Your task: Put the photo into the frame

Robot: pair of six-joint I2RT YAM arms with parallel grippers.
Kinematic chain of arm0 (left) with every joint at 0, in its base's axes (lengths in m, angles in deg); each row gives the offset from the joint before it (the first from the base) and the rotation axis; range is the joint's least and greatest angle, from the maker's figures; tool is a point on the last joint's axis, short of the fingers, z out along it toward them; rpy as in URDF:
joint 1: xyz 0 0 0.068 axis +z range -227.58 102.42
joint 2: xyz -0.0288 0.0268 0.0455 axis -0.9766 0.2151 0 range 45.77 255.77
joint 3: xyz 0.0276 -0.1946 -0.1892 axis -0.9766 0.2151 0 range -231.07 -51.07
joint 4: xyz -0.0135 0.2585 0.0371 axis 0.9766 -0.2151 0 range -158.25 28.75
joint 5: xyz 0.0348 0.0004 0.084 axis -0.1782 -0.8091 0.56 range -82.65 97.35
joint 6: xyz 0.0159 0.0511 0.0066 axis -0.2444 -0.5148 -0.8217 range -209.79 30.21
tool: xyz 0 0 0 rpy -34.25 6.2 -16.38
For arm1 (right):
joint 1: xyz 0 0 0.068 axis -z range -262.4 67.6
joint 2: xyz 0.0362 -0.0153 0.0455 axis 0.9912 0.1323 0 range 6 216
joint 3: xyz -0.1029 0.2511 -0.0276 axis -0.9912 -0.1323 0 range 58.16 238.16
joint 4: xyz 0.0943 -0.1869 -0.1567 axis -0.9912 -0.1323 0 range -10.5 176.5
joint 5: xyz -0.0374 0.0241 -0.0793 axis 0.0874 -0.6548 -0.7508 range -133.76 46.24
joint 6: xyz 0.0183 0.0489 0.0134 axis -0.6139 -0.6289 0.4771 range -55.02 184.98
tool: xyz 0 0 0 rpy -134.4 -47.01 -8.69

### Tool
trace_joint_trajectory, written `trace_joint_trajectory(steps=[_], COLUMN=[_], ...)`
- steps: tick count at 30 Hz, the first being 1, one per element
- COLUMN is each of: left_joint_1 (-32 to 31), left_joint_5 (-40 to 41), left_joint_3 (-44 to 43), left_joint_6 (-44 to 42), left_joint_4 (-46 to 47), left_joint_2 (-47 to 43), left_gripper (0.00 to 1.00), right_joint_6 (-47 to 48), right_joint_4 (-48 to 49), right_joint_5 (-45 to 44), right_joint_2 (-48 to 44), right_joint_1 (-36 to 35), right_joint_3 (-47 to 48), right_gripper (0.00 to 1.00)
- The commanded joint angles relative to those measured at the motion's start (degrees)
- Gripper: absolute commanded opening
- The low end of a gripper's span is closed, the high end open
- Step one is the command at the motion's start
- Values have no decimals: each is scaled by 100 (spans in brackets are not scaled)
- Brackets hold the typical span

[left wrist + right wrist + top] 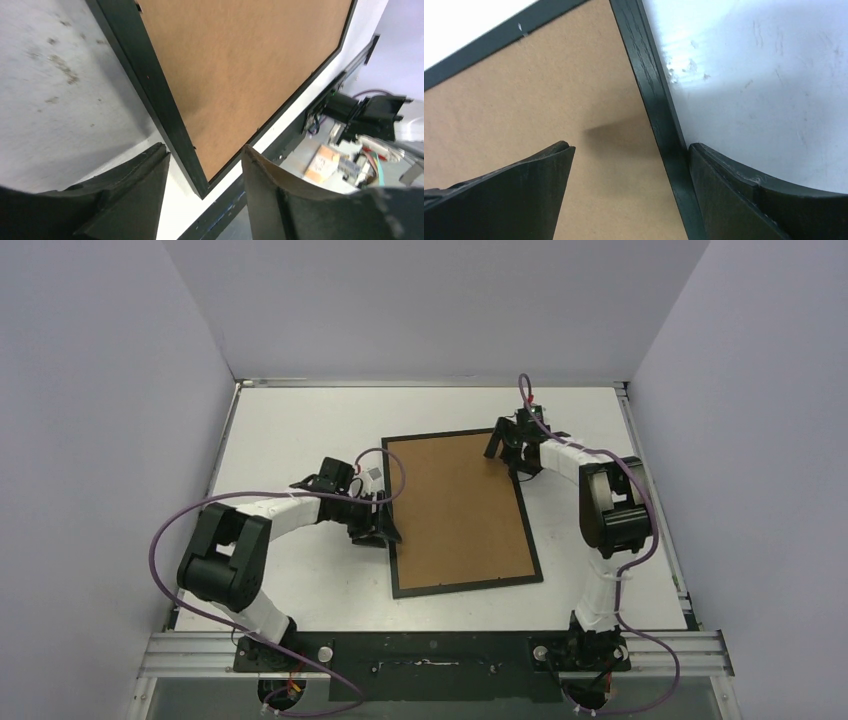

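Action at mid-table: the frame (467, 586) lies flat and face down. Its long rails run from the near edge toward the far edge, slightly skewed, and the brown backing (455, 510) fills it. The photo? Not to be seen in any view, and I cannot tell whether it sits under that backing.

The left gripper (383, 527) is at the frame's left rail, about halfway along, fingers about half open and gripping nothing. The right gripper (508, 447) is at the right rail near the frame's far right corner. Its fingers are spread wide, one over the backing and one over the bare table (290, 430), with the rail between them.

My read is that the right gripper is about to go over to the left rail, by the left gripper. To do it well, both pairs of fingers should come down square across that rail and close together, so the frame doesn't skate or pivot. The rails are thin and low, so each outer finger must reach right down to the table. The inner ones should press lightly, since the backing may flex. If the frame is lifted, it should stay level.

Writing: none legible. The backing is plain and the rails are unmarked. A tan tag (322, 162) past the table edge is too blurred to read.
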Motion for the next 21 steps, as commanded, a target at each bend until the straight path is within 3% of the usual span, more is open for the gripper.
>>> trace_joint_trajectory(steps=[1, 6, 9, 16, 21], left_joint_1=[141, 175, 202, 221, 234], left_joint_5=[526, 1542, 1695, 1555, 1382], left_joint_3=[-299, -949, -1337, -1517, -1353], left_joint_6=[184, 538, 678, 734, 831], left_joint_4=[475, 45, -285, -273, -140], left_joint_2=[-415, 16, 521, 1208, 1352], left_gripper=[56, 57, 48, 34, 17], right_joint_6=[55, 312, 448, 186, 136], right_joint_4=[-1065, -2696, -3238, -2534, -2241], right_joint_5=[-415, -1394, -1401, -249, 27], right_joint_2=[-501, -1060, -1305, -1885, -1576], right_joint_1=[-81, -344, -934, -2481, -3328], right_joint_3=[159, 920, 894, -259, -325], right_gripper=[89, 89, 89, 89, 89])
